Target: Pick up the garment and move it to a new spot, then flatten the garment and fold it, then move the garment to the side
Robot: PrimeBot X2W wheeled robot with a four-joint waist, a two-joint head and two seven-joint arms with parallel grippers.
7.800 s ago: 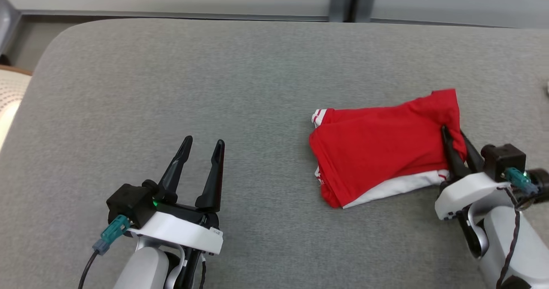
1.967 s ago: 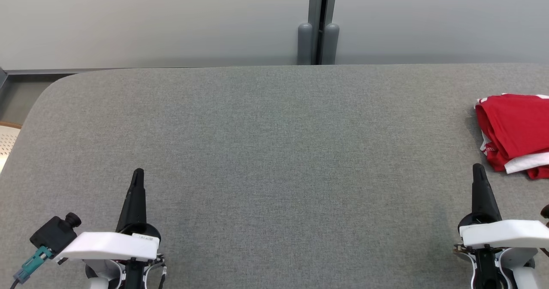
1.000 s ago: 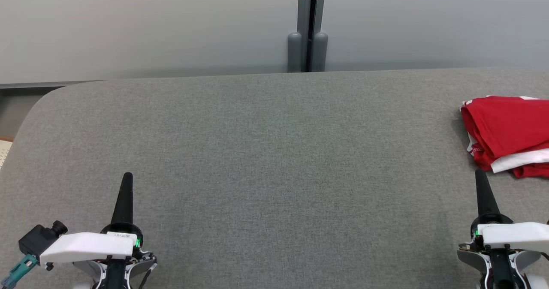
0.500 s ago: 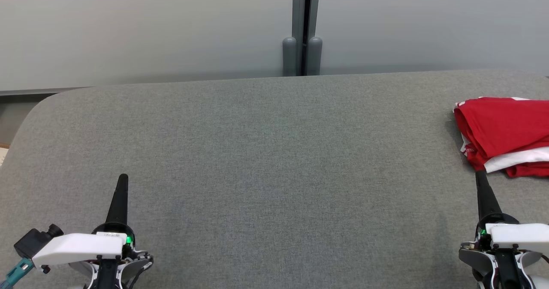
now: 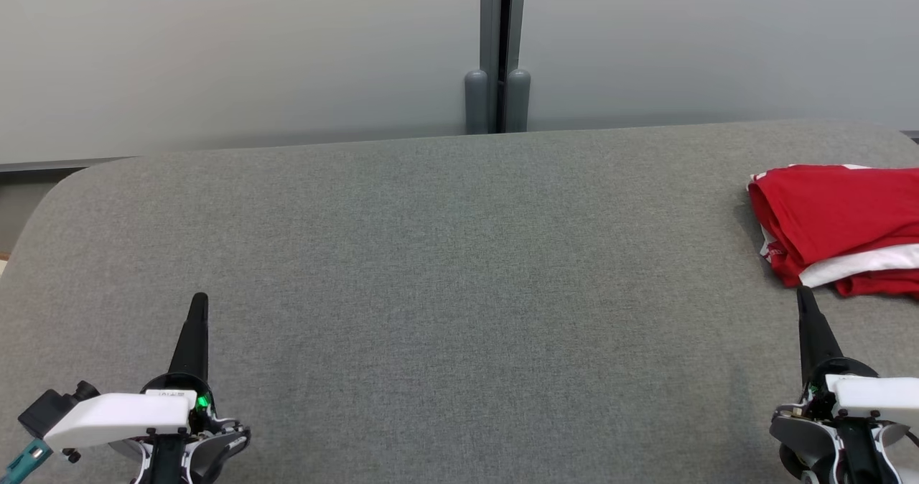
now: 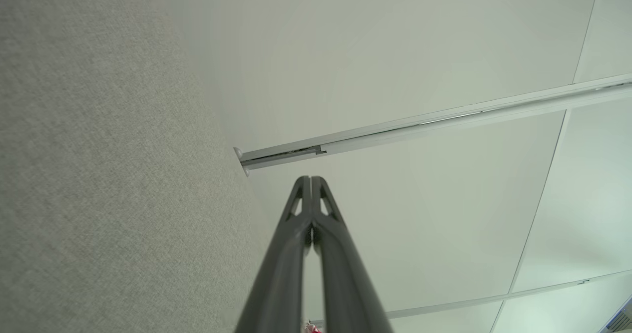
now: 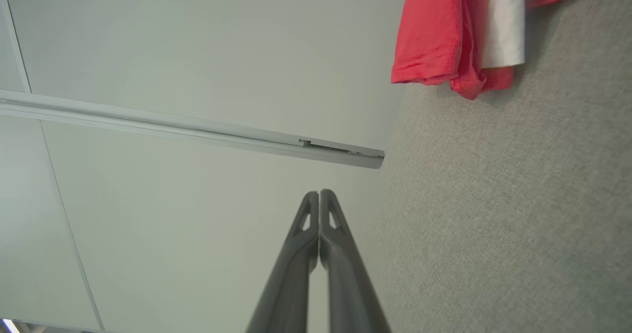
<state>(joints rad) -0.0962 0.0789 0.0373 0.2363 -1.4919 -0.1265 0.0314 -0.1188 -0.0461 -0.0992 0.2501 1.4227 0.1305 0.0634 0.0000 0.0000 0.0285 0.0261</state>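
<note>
The garment [image 5: 840, 222], red with a white band, lies folded at the far right of the grey table [image 5: 445, 268], cut by the head view's right edge; it also hangs into the top of the right wrist view as the garment [image 7: 444, 31]. At the lower right my right gripper [image 5: 805, 297] is shut and empty, its tip just short of the cloth's near edge. My left gripper [image 5: 199, 301] rests shut and empty at the lower left, far from the garment. Both pairs of fingers press together in the wrist views, left gripper [image 6: 310, 180] and right gripper [image 7: 319, 193].
A pale wall [image 5: 251, 53] with a grey vertical post [image 5: 497, 46] stands behind the table's far edge. The table's rounded left corner [image 5: 64, 182] drops off to the floor.
The whole head view has drifted, so the post sits further left in the picture. Both grippers have shut and risen, and the garment has moved to the far right.
</note>
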